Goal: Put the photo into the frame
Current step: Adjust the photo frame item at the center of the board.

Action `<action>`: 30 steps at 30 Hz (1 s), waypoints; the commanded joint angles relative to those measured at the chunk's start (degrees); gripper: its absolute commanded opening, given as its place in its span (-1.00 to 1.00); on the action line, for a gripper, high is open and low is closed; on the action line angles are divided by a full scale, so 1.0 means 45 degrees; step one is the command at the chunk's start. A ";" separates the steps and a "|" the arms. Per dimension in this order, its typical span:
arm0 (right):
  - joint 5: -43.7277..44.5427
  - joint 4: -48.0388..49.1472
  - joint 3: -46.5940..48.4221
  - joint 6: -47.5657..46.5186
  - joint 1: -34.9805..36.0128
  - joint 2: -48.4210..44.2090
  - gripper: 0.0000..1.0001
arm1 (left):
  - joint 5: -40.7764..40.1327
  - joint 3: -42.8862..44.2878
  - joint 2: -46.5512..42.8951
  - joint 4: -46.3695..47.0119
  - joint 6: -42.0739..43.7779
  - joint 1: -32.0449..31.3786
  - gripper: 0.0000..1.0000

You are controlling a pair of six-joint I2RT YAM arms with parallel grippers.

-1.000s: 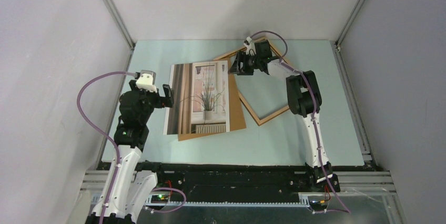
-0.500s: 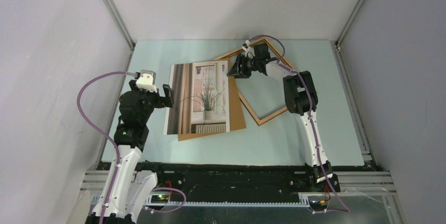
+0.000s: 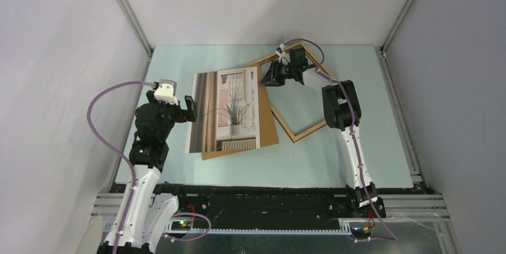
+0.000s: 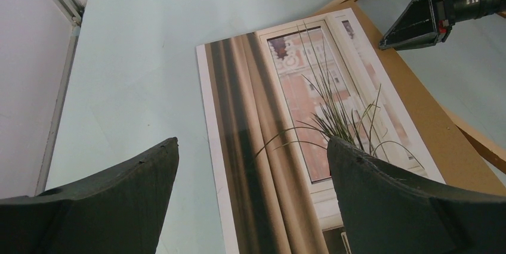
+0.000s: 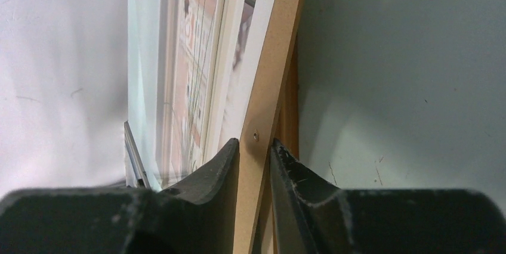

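"Light-brown wood first: what has changed at the frame [image 3: 310,131]?"

"We find the right gripper [image 3: 270,78] narrower than a second ago. Its jaws stood wider then; now they pinch the backing board's right edge, one finger touching it on each side. The frame's left corner pokes out less beyond the photo [image 3: 224,111] than it did. The left arm has not moved; the photo and the backing board [image 3: 270,138] have shifted slightly."

"How do the arms stand?"

"We see the right arm stretched far across the pale green table [image 3: 179,66], its elbow over the frame's right corner and its wrist turned toward the left. The left arm is folded up near the table's left edge. The left gripper [image 4: 252,142] hangs above the photo's left part with jaws spread wide — nothing between them, nothing touched."

"Where is the photo?"

"Face up on the brown backing board, left of the frame and outside it. Its top right corner lies just beside the board's gripped edge."

"What can't we make out?"

"Whether the gripped edge is raised off the table or lying on it. From above, the right arm hides the frame's right corner. The right wrist view shows the photo only as a steep, washed-out sliver — and where the board's right edge meets the frame, we cannot tell which lies on top."
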 commanded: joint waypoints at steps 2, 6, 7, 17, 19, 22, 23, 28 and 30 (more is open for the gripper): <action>-0.0716 0.0632 0.0565 0.0326 0.0195 -0.0721 -0.47 | -0.0077 -0.0146 -0.0213 0.0433 0.0306 0.0123 0.97; -0.0644 0.0603 0.0477 0.0271 0.0433 -0.0761 -0.56 | -0.0086 -0.0136 -0.0244 0.0450 0.0307 0.0123 0.97; -0.0614 0.0593 0.0478 0.0243 0.0513 -0.0729 -0.58 | -0.0101 -0.0136 -0.0254 0.0447 0.0305 0.0123 0.97; -0.0122 0.0250 0.1051 0.0079 0.1017 -0.0199 -0.65 | -0.0086 -0.0140 -0.0302 0.0450 0.0312 0.0122 0.97; 0.0089 0.0061 0.1314 0.0002 0.1070 -0.0052 -0.65 | -0.0086 -0.0136 -0.0303 0.0442 0.0309 0.0118 0.97; 0.0402 -0.0296 0.1770 -0.0156 0.1089 0.0185 -0.65 | -0.0087 -0.0136 -0.0311 0.0433 0.0308 0.0122 0.97; 0.0551 -0.0486 0.1939 -0.0225 0.1094 0.0225 -0.64 | -0.0086 -0.0136 -0.0305 0.0433 0.0309 0.0122 0.97; 0.1002 -0.1041 0.2268 -0.0592 0.1180 0.0471 -0.57 | -0.0056 -0.0142 -0.0229 0.0442 0.0307 0.0123 0.97; 0.1133 -0.1219 0.2348 -0.0690 0.1227 0.0527 -0.54 | -0.0063 -0.0139 -0.0198 0.0446 0.0311 0.0123 0.97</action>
